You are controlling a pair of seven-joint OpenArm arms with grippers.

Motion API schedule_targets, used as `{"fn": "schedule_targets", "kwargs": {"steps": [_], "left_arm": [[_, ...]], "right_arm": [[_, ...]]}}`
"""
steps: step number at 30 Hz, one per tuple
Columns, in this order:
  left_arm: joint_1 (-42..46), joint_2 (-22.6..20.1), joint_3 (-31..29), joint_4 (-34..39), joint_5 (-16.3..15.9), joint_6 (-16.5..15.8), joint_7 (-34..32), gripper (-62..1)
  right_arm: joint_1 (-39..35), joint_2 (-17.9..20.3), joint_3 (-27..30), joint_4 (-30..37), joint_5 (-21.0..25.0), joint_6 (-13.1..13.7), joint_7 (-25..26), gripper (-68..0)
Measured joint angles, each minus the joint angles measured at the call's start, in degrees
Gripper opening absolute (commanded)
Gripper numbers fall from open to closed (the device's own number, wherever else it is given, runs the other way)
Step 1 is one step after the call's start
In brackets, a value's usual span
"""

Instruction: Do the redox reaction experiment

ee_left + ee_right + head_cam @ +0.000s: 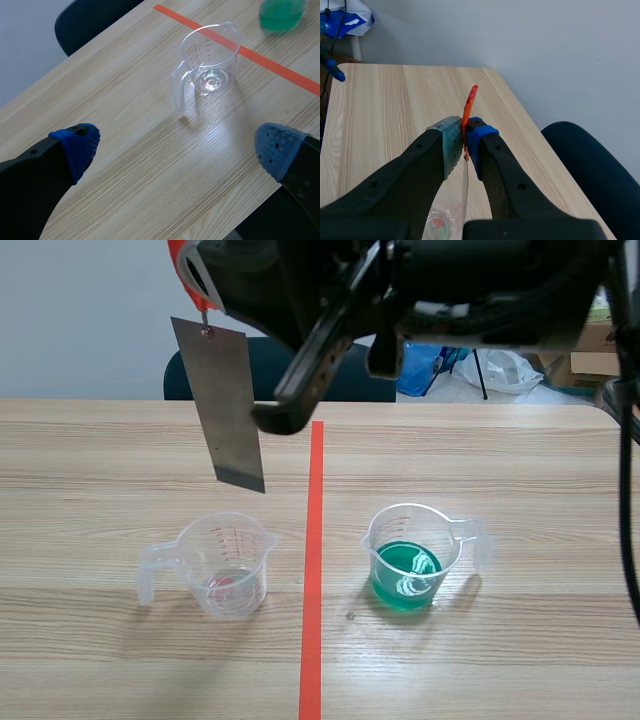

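Desk (100,460): pale wood grain, orange-red tape line (313,570). Clip (469,105) between right fingers (451,147): orange; plate (228,405) under it: dull grey. Left fingers (75,147): black, blue dotted pads. First beaker (410,555): clear, green liquid. Second beaker (225,565): clear, faint red trace.

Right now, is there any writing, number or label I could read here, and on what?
Nothing can be read outright.
On the clear cup: red scale lines and numbers, too small to read.
On the cup of green liquid: nothing legible.
On the cardboard boxes at the back: no legible print.
On the metal sheet, hanging from the orange clip in the right gripper: nothing, blank.
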Motion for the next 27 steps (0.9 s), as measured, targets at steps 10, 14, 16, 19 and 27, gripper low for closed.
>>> {"fn": "schedule_targets", "kwargs": {"steps": [10, 14, 16, 19, 27], "left_arm": [[0.0, 0.0, 0.0, 0.0, 0.0, 0.0, 0.0, 1.4], [0.0, 0.0, 0.0, 0.0, 0.0, 0.0, 0.0, 1.4], [0.0, 0.0, 0.0, 0.0, 0.0, 0.0, -0.02, 1.4], [0.0, 0.0, 0.0, 0.0, 0.0, 0.0, -0.02, 1.4], [0.0, 0.0, 0.0, 0.0, 0.0, 0.0, -0.17, 1.4]], "right_arm": [[0.0, 5.07, 2.43, 0.28, 4.28, -0.63, 3.43, -66.9], [0.0, 4.96, 2.43, 0.15, 4.28, -0.66, 3.34, -66.9], [0.0, 4.96, 2.43, 0.07, 4.57, -0.66, 3.23, -66.9], [0.0, 4.96, 2.43, 0.07, 5.22, -0.66, 3.23, -66.9], [1.03, 4.52, 2.36, 0.02, 7.04, -0.68, 2.43, -66.9]]}}
